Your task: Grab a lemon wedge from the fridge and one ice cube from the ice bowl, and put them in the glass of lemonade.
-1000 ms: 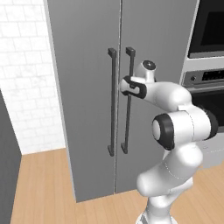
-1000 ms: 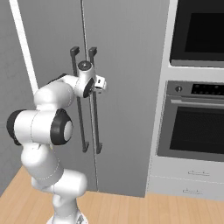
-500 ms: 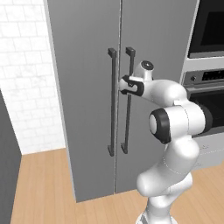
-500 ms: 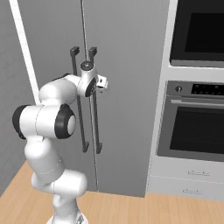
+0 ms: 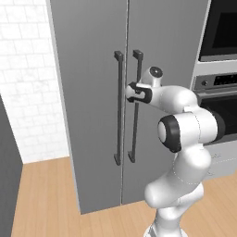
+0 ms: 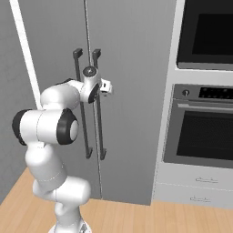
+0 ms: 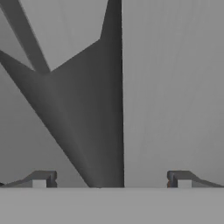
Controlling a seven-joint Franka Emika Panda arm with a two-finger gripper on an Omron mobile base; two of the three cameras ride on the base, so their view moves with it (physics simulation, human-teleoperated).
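**Open gripper at the fridge's right handle, doors shut**

Squarely in the middle of both base views stands the tall grey two-door fridge (image 5: 92, 92), its two doors closed and meeting at a thin vertical seam. Two long dark vertical bar handles run side by side along that seam: the left handle (image 5: 119, 106) and the right handle (image 5: 135, 115), both reaching from the upper centre of the frame down past its middle.

At the right handle, in the centre of the left base view, sits the robot's two-finger gripper (image 5: 131, 92), at about the upper third of the bar. In the right base view the gripper (image 6: 96, 93) shows at the same bar, left of centre. Its jaws stand wide apart; in the hand view the two dark fingertips (image 7: 41, 179) rise far apart at the bottom corners, with the dark bar and its shadow between them against the grey door. Whether a finger touches the bar I cannot tell.

Behind the gripper the white arm (image 5: 185, 134) bends down through a dark elbow joint to the lower right of the left base view.

Right of the fridge is the black-fronted oven column (image 6: 205, 91), with white drawers beneath it. A white tiled wall (image 5: 23, 78) fills the left of the left base view, above a light wooden floor (image 5: 46, 199).
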